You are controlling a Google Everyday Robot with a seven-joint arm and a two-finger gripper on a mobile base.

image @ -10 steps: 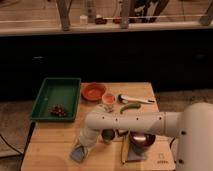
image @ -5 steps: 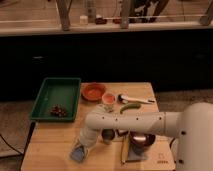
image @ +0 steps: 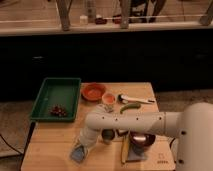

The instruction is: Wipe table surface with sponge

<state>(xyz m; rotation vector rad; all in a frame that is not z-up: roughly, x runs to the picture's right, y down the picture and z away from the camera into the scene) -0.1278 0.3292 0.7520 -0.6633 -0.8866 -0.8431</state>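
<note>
I reached low across the counter (image: 50, 145) so my end effector (image: 82, 148) pressed the sponge (image: 79, 153) flat near the front left edge; whether it was clamped, I cannot tell.

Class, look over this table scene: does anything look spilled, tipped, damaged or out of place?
Nothing stands out. The gripper is low at the front left of the table surface, at the sponge. The green tray, orange bowl and dark bowl sit flat, and no spill shows.
</note>
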